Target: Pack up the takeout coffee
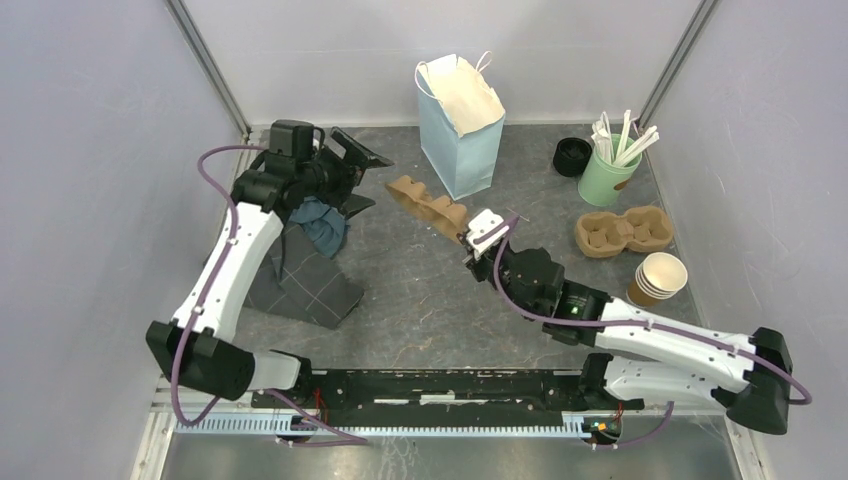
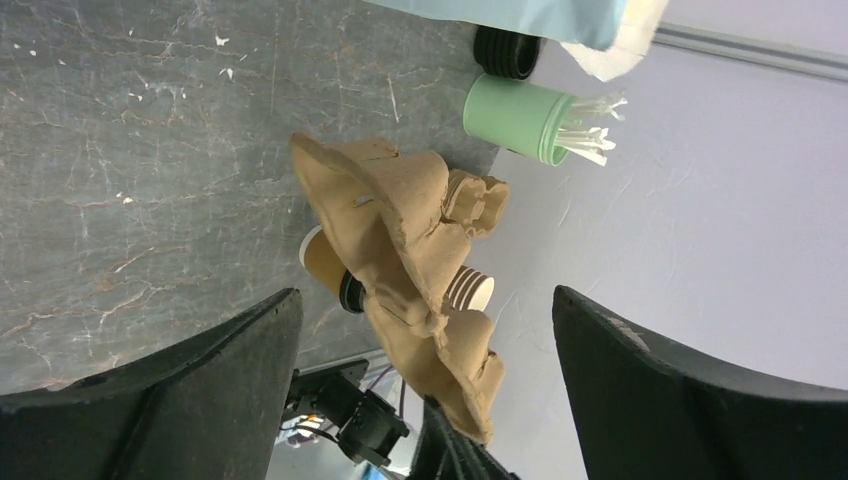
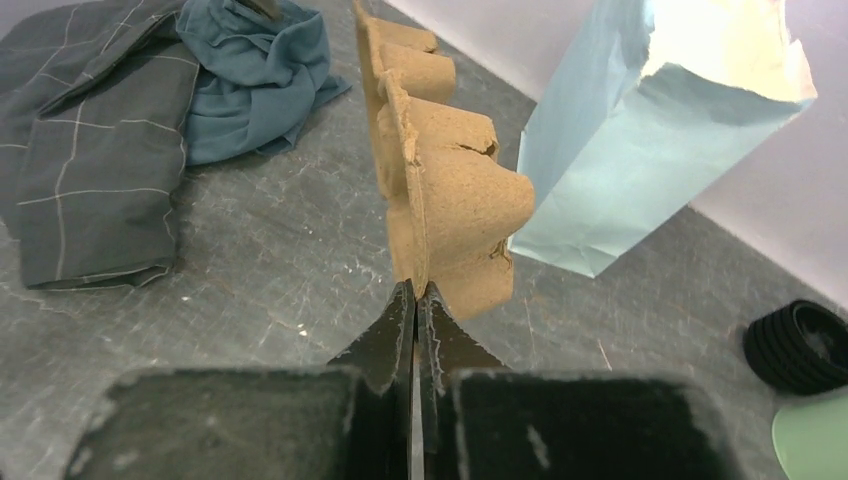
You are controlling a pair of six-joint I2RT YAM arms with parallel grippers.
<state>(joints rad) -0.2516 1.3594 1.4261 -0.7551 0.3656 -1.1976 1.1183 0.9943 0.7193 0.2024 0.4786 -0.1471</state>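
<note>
While my right claw (image 3: 415, 300) was clenched on the rim of the pulp carrier (image 3: 450, 200) over the middle of the desk (image 3: 250, 280) and my left claw (image 2: 425, 300) stood spread and empty, the takeout coffee (image 2: 325, 265) sat in front and to the right of that carrier, apparently upright, probably nearer my right arm.

I can read no text, label, brand or number in any of my views. The blue paper bag (image 1: 458, 120) at twelve o'clock, the pulp cup carrier (image 3: 450, 200) near centre and the takeout coffee (image 2: 322, 258) show plain faces. The stacked paper cups (image 1: 660, 278) at three o'clock show only thin bands.
</note>
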